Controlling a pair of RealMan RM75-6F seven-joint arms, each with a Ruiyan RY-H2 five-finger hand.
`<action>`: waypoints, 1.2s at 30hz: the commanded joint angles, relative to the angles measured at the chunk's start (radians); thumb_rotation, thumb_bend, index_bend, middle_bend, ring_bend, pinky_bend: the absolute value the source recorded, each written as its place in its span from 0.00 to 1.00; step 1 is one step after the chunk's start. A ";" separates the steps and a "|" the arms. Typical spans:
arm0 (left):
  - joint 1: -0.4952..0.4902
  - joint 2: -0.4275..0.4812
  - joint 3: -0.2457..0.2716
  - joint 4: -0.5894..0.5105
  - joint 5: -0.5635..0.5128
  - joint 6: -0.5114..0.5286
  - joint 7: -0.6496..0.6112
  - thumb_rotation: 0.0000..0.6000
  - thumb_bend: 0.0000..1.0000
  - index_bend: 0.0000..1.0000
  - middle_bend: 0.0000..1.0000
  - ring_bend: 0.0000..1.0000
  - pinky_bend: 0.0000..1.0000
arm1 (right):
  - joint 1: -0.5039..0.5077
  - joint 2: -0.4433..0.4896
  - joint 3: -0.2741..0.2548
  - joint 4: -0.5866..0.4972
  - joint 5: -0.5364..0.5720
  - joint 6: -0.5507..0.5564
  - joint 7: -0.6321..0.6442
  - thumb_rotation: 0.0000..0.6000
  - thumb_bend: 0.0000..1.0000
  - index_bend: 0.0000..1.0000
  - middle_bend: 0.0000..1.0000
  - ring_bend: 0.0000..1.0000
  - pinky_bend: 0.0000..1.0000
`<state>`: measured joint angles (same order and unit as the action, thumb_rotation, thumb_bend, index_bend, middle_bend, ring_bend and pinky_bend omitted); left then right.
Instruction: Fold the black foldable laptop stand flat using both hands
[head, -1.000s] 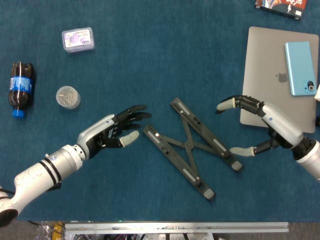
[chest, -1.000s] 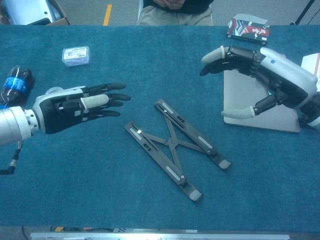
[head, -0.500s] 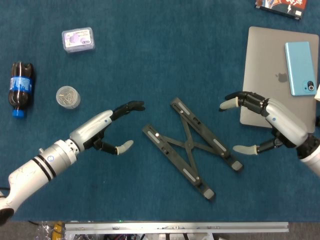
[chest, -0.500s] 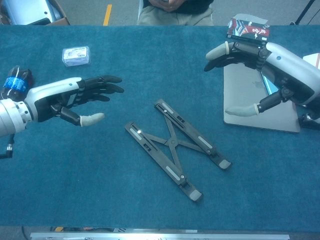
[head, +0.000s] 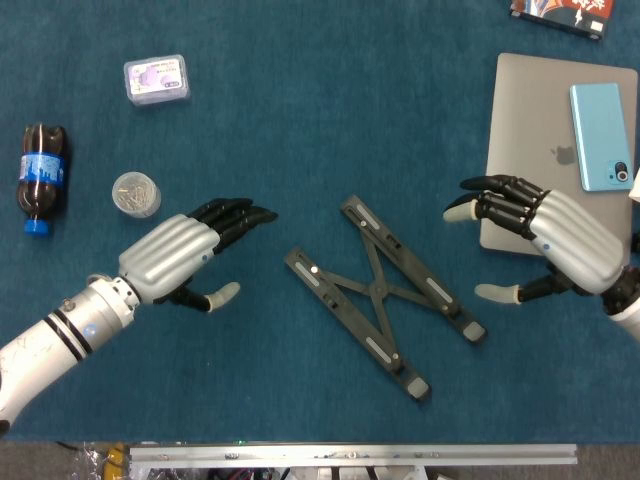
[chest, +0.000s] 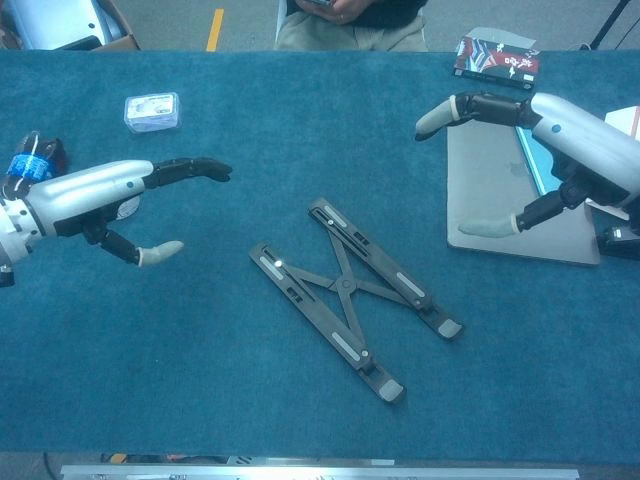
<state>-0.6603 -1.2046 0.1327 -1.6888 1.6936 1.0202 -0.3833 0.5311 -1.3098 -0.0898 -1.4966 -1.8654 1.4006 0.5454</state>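
**Both hands spread and empty, laptop stand lying open between them**

Head view: the black foldable laptop stand lies on the blue table cover, near the middle and a little toward the near edge, its two long bars parallel and joined by thinner links crossed in an X at a centre pivot. The left hand hovers to the left of the stand, back upward, dark fingers stretched toward it and the thumb held apart below; it holds nothing and is clear of the stand. The right hand is to the right of the stand, also back upward, fingers apart and curved, thumb spread wide below; it is empty, and it overlaps the near left part of a closed silver laptop. A light blue phone lies on the laptop's lid. Far left are a dark soda bottle lying on its side, a small round clear container and a clear plastic box. A printed packet shows at the top right edge.

Chest view: the stand lies flat on the cover with both hands well apart from it. The left hand is raised above the table at the left, fingers extended, thumb dropped down. The right hand is raised over the laptop, fingers and thumb widely parted, gripping nothing.
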 joint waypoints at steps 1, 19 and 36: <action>0.025 -0.009 0.005 0.044 0.050 0.034 0.186 1.00 0.41 0.02 0.05 0.00 0.04 | -0.004 -0.010 0.007 0.021 -0.009 0.001 -0.062 1.00 0.10 0.23 0.27 0.14 0.19; 0.064 -0.014 0.008 0.026 0.049 0.023 0.493 1.00 0.32 0.00 0.00 0.00 0.01 | -0.014 -0.049 0.018 0.113 -0.076 0.018 -0.389 1.00 0.00 0.00 0.14 0.05 0.19; 0.064 -0.073 0.006 -0.015 0.017 -0.044 0.593 1.00 0.32 0.00 0.00 0.00 0.01 | -0.009 -0.057 0.004 0.153 -0.108 0.004 -0.534 1.00 0.00 0.00 0.00 0.00 0.10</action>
<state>-0.5951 -1.2731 0.1396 -1.7040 1.7123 0.9807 0.2064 0.5221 -1.3670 -0.0848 -1.3454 -1.9728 1.4057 0.0135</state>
